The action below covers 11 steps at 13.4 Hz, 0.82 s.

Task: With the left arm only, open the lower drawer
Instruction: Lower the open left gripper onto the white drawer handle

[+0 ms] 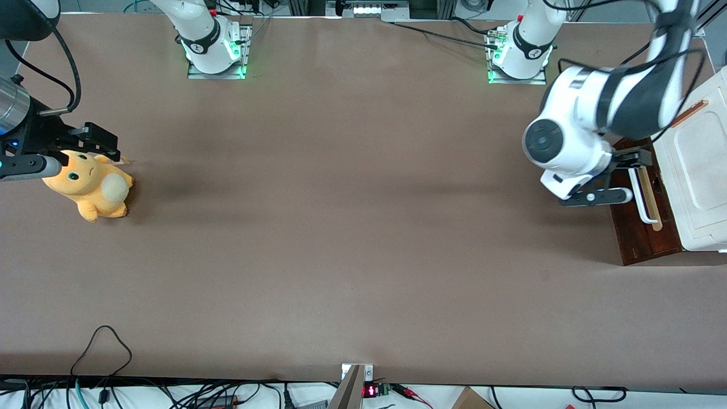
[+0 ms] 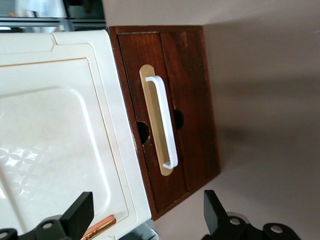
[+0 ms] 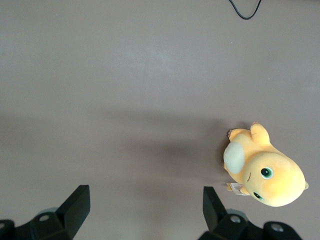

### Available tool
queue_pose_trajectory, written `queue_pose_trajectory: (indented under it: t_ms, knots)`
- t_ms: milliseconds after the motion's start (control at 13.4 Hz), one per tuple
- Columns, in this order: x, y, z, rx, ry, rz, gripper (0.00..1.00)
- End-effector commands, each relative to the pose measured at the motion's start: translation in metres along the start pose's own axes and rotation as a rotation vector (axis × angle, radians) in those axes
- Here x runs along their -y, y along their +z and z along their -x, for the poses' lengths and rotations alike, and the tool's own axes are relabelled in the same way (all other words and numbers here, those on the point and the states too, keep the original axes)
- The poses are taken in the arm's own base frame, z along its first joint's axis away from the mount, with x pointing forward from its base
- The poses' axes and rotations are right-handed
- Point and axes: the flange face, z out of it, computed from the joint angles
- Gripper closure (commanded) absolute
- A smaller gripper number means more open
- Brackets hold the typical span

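Note:
The lower drawer (image 1: 639,238) is a dark reddish-brown wooden front at the working arm's end of the table. It carries a white bar handle (image 1: 643,200) on a pale wood strip. In the left wrist view the lower drawer (image 2: 192,100) lies flush with the panel beside it, and the handle (image 2: 165,120) runs along the seam. The left arm's gripper (image 1: 631,159) hovers above the cabinet front. It is over the end of the handle farther from the front camera. The gripper (image 2: 147,220) is open and touches nothing; its fingers (image 2: 212,212) straddle the cabinet's corner.
The cabinet's white moulded top (image 1: 701,165) (image 2: 60,125) carries a copper-coloured strip (image 2: 97,227). An orange plush toy (image 1: 91,184) (image 3: 265,172) lies toward the parked arm's end. Cables (image 1: 102,352) trail along the table edge nearest the front camera.

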Motion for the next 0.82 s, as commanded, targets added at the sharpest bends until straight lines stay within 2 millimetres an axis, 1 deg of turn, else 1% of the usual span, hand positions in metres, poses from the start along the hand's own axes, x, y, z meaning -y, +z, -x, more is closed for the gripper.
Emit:
queue_pose_trajectory:
  t_ms: [0,150,299,374,524,673,748]
  knots:
    - [-0.034,0.039,0.0,-0.024,-0.024,-0.17,0.05]
    - [-0.069,0.076,0.0,-0.05,-0.024,-0.312,0.05]
    - [-0.094,0.104,0.0,-0.048,-0.011,-0.41,0.05]
    - [-0.103,0.117,0.001,-0.061,-0.001,-0.445,0.05]
    - [-0.116,0.148,0.0,-0.053,0.007,-0.471,0.05]
    - [-0.124,0.162,0.0,-0.041,0.027,-0.487,0.07]
    - [-0.127,0.169,-0.001,-0.057,0.026,-0.529,0.08]
